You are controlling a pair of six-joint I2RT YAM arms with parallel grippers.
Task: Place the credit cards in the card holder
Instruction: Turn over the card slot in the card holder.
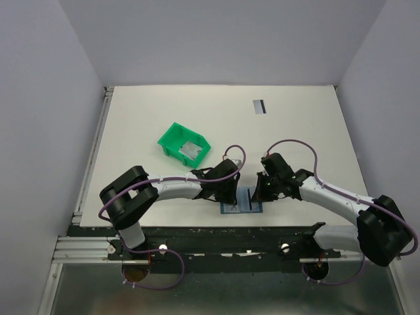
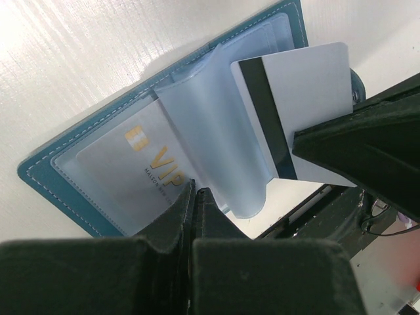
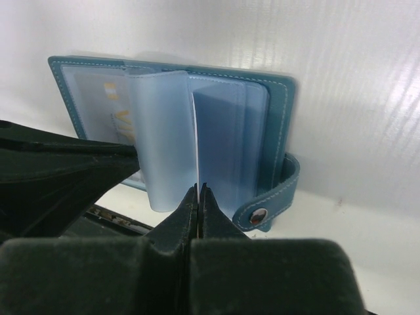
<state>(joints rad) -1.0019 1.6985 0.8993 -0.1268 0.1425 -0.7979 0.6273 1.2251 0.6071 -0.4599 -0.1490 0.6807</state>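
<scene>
- Bin (image 1: 169,143): green, on the table (image 1: 302,131), left of centre, far side of the left arm. One grey card (image 1: 191,150) lies inside it.
- Left pincer (image 2: 197,197): closed. Its tips are at the near edge of the holder's left page. I cannot tell whether they pinch a sleeve or only press down.
- Holder (image 1: 231,209): slate-blue, lying open and flat at the near edge of the table, between the two pincers.
- VIP card (image 2: 125,170): sits in the clear pocket of the holder's left page.
- Sleeve (image 2: 210,131): a clear leaf standing up from the holder's middle fold.
- Held card (image 2: 308,85): white with a dark stripe, on edge over the holder's right page, just beside the raised sleeve.
- Right pincer (image 3: 198,193): closed on the near edge of the held card.
- Strap (image 3: 259,214): on the holder's right side, carrying the stud, unfastened.
- Far card (image 1: 260,106): flat on the table, well apart from the holder, toward the back.
</scene>
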